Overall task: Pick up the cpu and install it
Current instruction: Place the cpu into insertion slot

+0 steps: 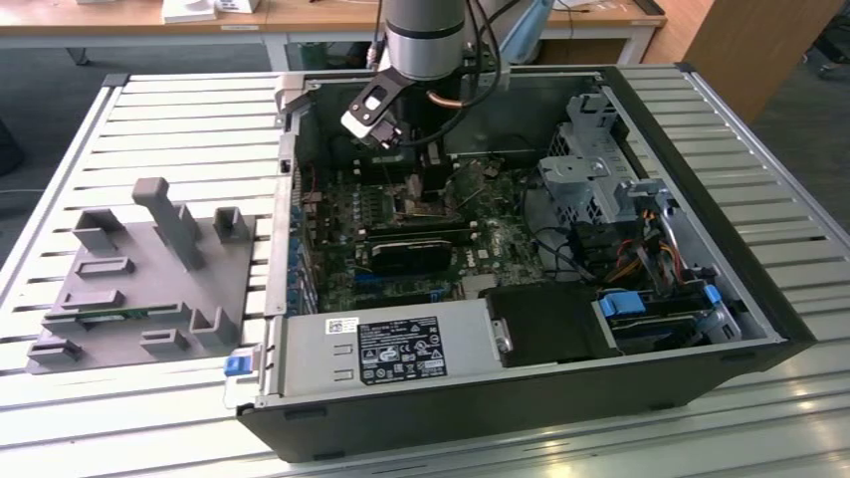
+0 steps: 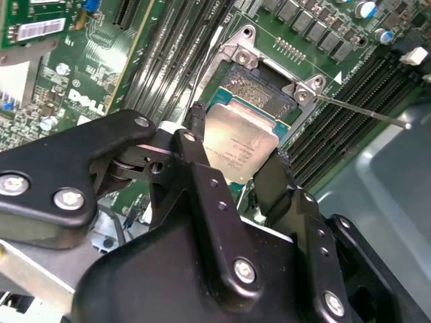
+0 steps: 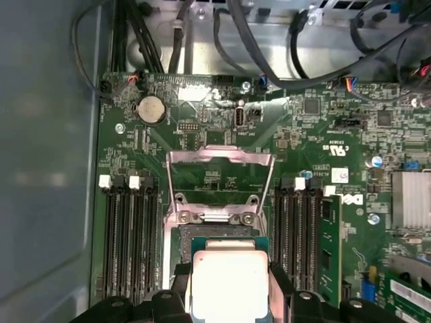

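Observation:
The cpu (image 2: pixel 239 145) is a flat square chip with a silver top. My gripper (image 2: pixel 239 141) is shut on it, with a black finger (image 2: pixel 195 128) on each of two opposite edges. It hangs right over the open motherboard socket (image 2: pixel 259 81), and I cannot tell whether it touches the socket. In the first wrist view the cpu (image 3: pixel 229 282) sits between the fingers of the gripper (image 3: pixel 229 276), just short of the socket (image 3: pixel 215 222), whose metal load plate (image 3: pixel 219 158) is raised. In the exterior view the gripper (image 1: pixel 422 171) reaches down into the computer case (image 1: pixel 718 249) over the board.
Memory slots (image 3: pixel 128 229) flank the socket on both sides, and a green memory stick (image 3: pixel 328 249) stands in one. The thin socket lever (image 2: pixel 363 111) sticks out sideways. A grey parts fixture (image 1: pixel 146 269) lies at the exterior view's left. Power supply (image 1: pixel 385 349), drive cage (image 1: pixel 598 169) and cables crowd the case.

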`<action>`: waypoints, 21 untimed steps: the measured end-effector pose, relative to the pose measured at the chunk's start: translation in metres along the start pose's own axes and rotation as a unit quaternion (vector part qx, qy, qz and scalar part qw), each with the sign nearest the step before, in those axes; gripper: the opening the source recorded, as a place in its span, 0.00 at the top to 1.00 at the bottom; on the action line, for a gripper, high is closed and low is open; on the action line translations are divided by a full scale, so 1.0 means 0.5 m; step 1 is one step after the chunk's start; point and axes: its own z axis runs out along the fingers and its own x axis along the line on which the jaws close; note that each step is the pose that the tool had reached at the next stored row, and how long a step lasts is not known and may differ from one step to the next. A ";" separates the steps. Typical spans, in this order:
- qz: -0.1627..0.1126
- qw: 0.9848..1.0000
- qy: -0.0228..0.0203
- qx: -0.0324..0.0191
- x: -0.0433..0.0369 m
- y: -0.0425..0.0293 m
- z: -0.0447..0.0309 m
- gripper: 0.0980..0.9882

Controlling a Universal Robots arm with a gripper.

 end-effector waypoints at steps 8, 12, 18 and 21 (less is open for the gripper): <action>0.001 1.000 0.000 0.000 0.004 -0.006 0.027 0.50; 0.002 1.000 0.000 0.000 0.008 -0.008 0.034 0.50; 0.004 1.000 0.000 0.000 0.011 -0.009 0.052 0.50; 0.006 1.000 0.000 0.000 0.012 -0.010 0.057 0.50</action>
